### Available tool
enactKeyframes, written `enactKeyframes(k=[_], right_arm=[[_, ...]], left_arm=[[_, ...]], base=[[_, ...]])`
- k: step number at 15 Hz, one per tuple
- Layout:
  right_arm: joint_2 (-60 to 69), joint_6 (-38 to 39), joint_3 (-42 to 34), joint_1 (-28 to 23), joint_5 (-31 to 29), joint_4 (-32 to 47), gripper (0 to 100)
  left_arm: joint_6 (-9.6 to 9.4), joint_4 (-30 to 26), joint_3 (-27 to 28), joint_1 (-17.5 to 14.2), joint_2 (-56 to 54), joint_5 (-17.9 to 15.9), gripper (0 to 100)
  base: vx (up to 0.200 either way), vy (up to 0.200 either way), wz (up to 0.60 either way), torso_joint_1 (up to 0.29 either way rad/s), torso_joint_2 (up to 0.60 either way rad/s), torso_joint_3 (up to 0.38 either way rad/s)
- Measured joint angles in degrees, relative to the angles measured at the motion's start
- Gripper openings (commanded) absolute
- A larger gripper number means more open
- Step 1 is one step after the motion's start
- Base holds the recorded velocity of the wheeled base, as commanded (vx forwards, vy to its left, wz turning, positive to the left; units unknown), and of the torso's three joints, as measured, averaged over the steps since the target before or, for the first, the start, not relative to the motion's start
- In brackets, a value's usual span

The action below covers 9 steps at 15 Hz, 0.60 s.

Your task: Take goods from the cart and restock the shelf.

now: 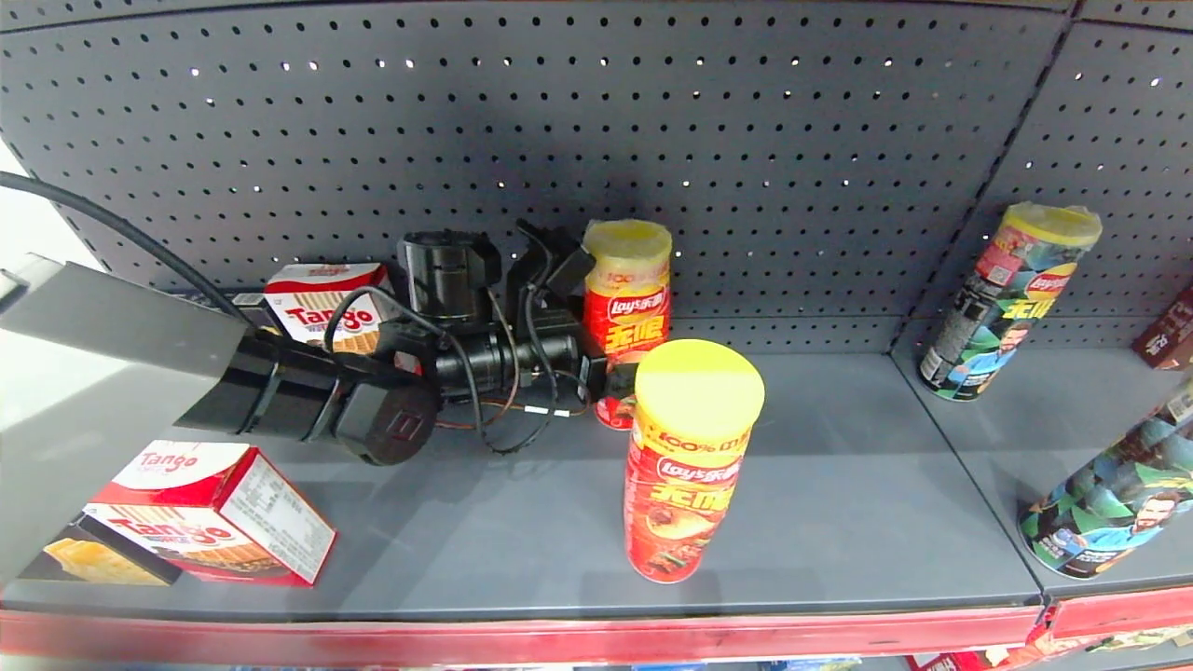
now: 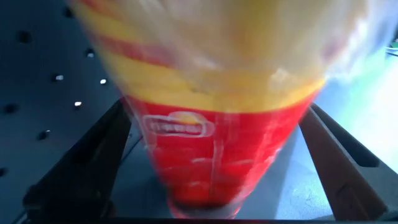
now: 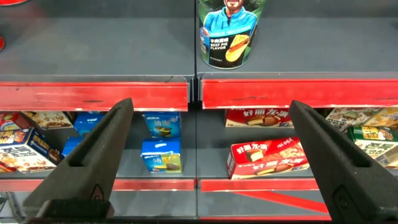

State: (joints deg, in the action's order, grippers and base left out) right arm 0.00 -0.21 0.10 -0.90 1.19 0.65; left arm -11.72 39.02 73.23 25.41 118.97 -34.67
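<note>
The left gripper (image 1: 608,377) sits around the rear chip can (image 1: 626,298), which stands upright at the back of the shelf (image 1: 839,503); I cannot tell whether it is gripping. A good placement would leave the can flat and clear of the front can (image 1: 690,466), then back straight out. The right gripper (image 3: 205,162) is spread wide and empty. The shelf also holds wafer boxes (image 1: 210,513) and a green can (image 1: 1007,298).

Left arm (image 1: 140,321): grey flat-sided link, then black cylindrical joints behind the left tool (image 1: 610,377). Black cables (image 1: 466,373) loop there, with thin orange and white wires. Right tool (image 3: 210,106): black wedge-shaped fingers (image 3: 93,168).
</note>
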Motion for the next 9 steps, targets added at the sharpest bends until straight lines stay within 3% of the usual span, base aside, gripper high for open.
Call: enactKeyframes(k=[3,7,9], right_arm=[[0.0,0.05,0.0,0.05,0.0,0.0,100],[0.0,0.05,0.0,0.02,0.02,0.01,100],[0.0,0.02,0.0,0.02,0.0,0.01,100]], left_arm=[[0.0,-0.27,-3.5,-0.16,-2.68,4.27,100],[-0.16,-0.35,-11.04,0.94,-7.56,15.24,100],[-1.44,-0.32,-12.57,1.35,-8.98,20.61,100]], base=[[0.0,0.0,0.0,0.0,0.0,0.0],[0.0,0.0,0.0,0.0,0.0,0.0],[0.0,0.0,0.0,0.0,0.0,0.0]])
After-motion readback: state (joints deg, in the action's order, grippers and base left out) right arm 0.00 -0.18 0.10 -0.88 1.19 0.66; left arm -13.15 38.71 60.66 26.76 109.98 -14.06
